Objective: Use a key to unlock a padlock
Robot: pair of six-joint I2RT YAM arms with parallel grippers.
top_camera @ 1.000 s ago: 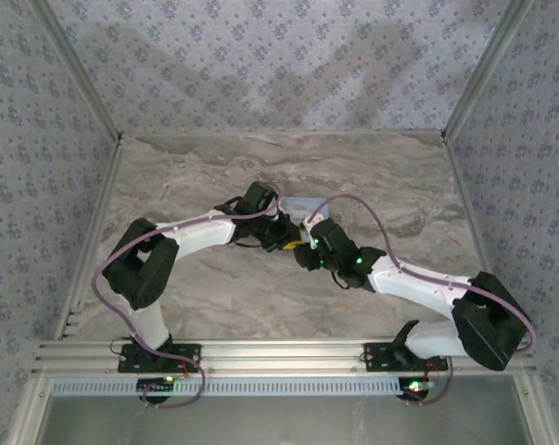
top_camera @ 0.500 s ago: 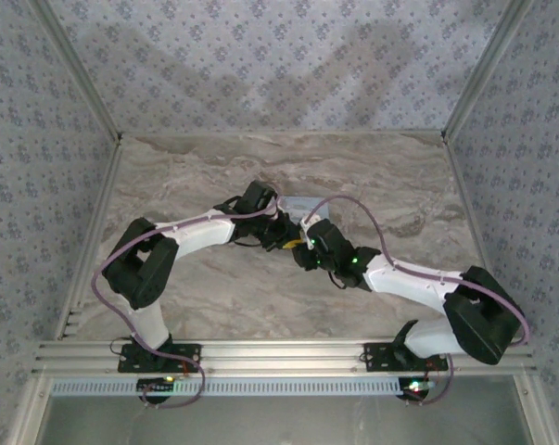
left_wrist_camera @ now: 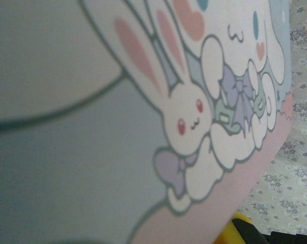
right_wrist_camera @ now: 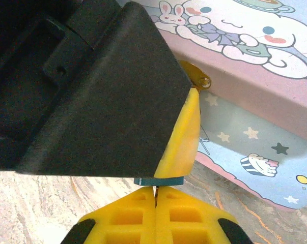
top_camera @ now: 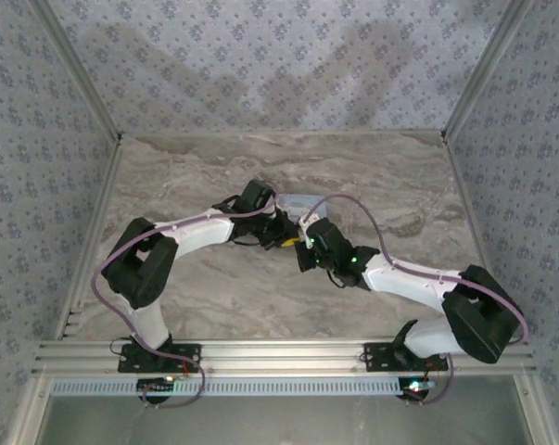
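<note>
Padlock (right_wrist_camera: 158, 180) — a tiny dark blue bit — sits at the tip of the left gripper (top_camera: 281, 232), close by the cartoon tin (right_wrist_camera: 255, 101). I cannot tell if that gripper is pinching it. The right gripper (right_wrist_camera: 156, 202) is squeezed tight on a thin sliver, likely the key (right_wrist_camera: 155, 191), touching the lock from below. The key looks to be in the lock already — next the right gripper lets go, then closes again. Since a second ago, the right arm has crept nearer the left.
</note>
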